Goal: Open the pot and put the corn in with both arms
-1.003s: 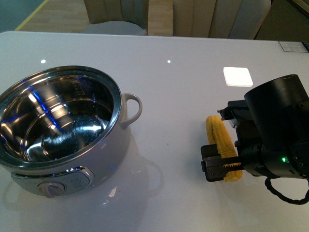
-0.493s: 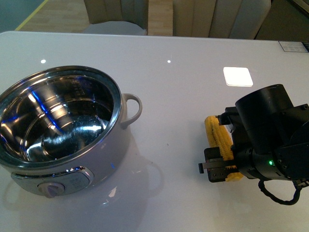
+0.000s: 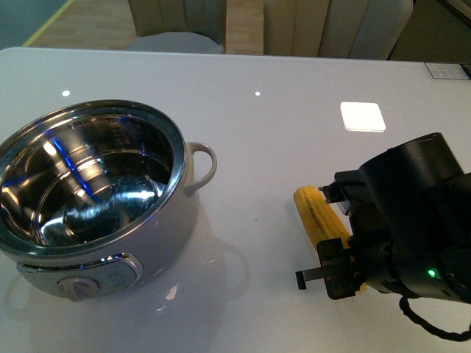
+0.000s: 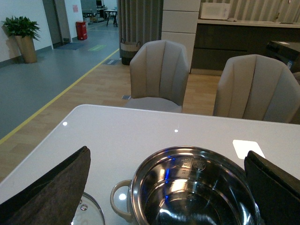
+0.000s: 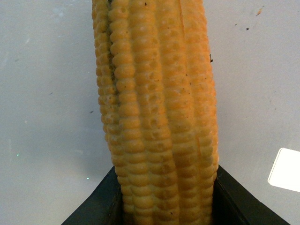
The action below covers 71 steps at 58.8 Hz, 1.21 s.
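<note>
The cream pot (image 3: 110,243) stands open at the front left of the white table, its shiny steel inside bare. In the left wrist view it (image 4: 197,197) lies below and between my open left gripper's (image 4: 168,187) dark fingers (image 4: 51,187). The left gripper does not show in the front view. The yellow corn (image 3: 318,218) is held at the front right by my right gripper (image 3: 340,266), which is shut on it. In the right wrist view the cob (image 5: 157,108) sticks out from between the black fingers (image 5: 101,206).
The glass lid (image 4: 89,213) lies on the table beside the pot's loop handle (image 4: 119,199). A loop handle (image 3: 202,165) faces the corn. A bright white square (image 3: 362,116) lies on the table at the back right. Chairs (image 4: 159,77) stand beyond the far edge.
My right gripper has closed on the corn and drawn it left and toward the table's front edge; the cob now points more to the back left. The pot has not moved.
</note>
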{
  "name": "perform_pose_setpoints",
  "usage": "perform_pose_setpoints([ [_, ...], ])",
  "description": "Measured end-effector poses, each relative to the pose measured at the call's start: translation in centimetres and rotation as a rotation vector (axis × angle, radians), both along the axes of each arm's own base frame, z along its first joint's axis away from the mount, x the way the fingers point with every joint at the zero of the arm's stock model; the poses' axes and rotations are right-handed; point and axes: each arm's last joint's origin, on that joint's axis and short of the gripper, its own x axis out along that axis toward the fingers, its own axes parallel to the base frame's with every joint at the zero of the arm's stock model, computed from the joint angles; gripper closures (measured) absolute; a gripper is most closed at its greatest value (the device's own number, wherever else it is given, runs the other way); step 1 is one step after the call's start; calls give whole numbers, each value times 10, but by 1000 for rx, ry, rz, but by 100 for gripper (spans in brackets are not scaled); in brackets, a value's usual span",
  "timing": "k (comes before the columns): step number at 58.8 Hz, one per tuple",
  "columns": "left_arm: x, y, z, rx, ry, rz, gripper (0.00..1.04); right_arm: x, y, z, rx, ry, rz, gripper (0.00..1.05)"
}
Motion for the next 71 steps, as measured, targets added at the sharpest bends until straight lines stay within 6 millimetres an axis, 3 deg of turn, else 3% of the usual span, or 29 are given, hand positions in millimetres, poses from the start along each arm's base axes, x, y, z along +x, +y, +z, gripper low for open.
perform_pose_setpoints([
  [11, 0, 0, 0, 0, 0, 0, 7, -17, 5, 44, 111, -36, 32, 66],
  [23, 0, 0, 0, 0, 0, 0, 7, -22, 19, 95, 211, -114, 40, 66],
  [31, 0, 0, 0, 0, 0, 0, 7, -20, 48, 137, 322, -161, 60, 65],
  [38, 0, 0, 0, 0, 0, 0, 7, -14, 70, 156, 382, -175, 64, 64],
  [48, 0, 0, 0, 0, 0, 0, 7, 1, 98, 165, 444, -150, 35, 64],
  [54, 0, 0, 0, 0, 0, 0, 7, 12, 121, 162, 478, -104, 7, 63],
  [71, 0, 0, 0, 0, 0, 0, 7, 31, 156, 150, 538, -21, -45, 62],
])
